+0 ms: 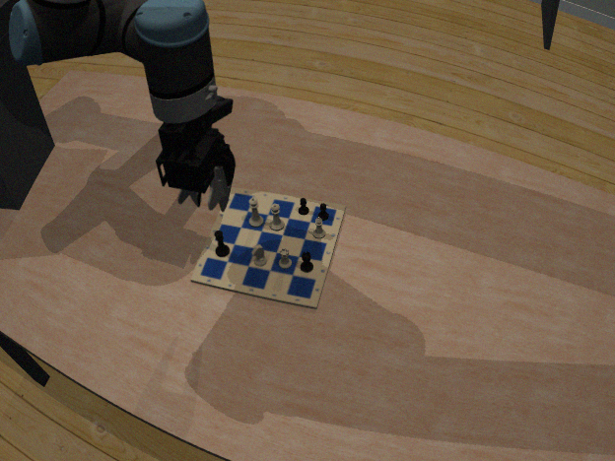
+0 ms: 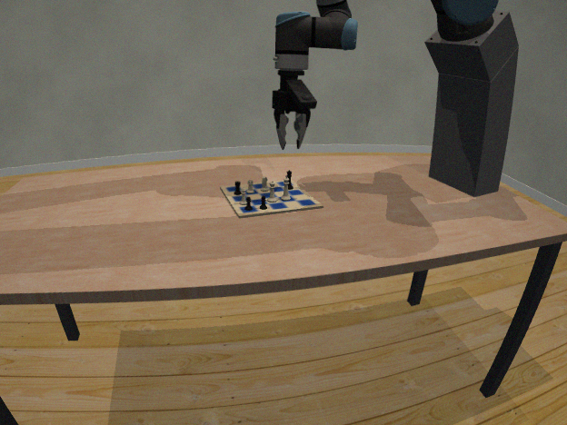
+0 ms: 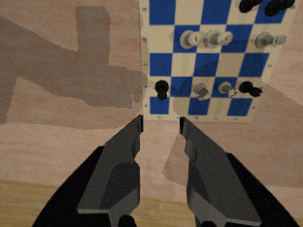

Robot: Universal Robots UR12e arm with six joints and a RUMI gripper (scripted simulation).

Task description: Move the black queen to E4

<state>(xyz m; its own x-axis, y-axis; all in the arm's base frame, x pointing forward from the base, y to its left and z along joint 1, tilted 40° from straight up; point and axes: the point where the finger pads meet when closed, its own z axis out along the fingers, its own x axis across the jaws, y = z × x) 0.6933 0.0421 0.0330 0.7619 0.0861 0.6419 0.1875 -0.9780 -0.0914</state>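
Observation:
The small blue and tan chessboard lies mid-table. The black queen, a tall black piece, stands upright alone on the board's edge column nearest the arm. My gripper hangs well above the table, just off that side of the board, fingers pointing down. Its fingers are narrowed to a small gap with nothing between them. In the wrist view the queen sits just ahead of the fingertips.
Several white pieces and three black pawns stand upright on other squares. The arm's dark pedestal stands at the table's right end.

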